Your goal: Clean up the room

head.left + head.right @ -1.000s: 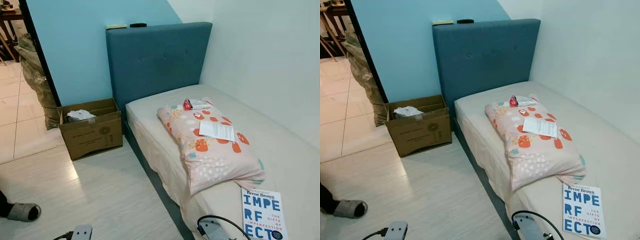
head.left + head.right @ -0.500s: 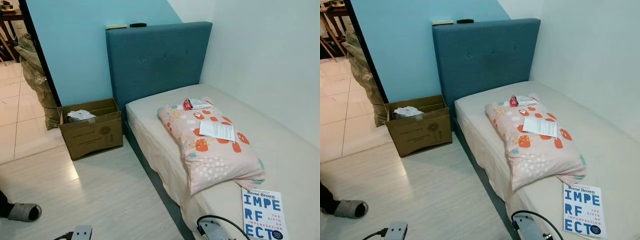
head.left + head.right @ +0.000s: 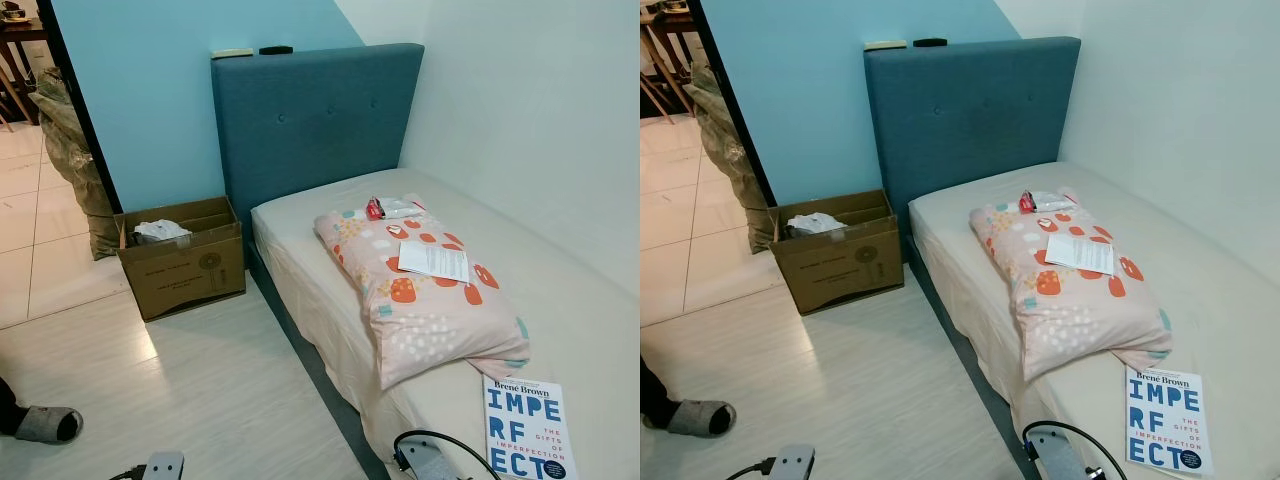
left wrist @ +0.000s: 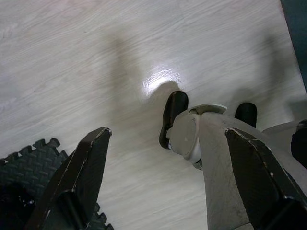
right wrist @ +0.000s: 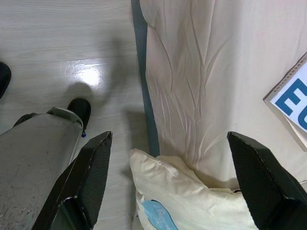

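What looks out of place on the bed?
Clutter on the bed: a sheet of paper and a red-and-white packet lie on the pillow, and a book sits near the mattress edge.

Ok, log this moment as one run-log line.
left gripper open, idle | right gripper open, idle | paper on pillow | book on bed

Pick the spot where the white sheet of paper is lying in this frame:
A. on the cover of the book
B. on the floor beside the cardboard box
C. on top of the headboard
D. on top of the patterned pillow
D: the sheet of paper lies flat on the pink patterned pillow on the bed, well apart from the book near the bed's edge.
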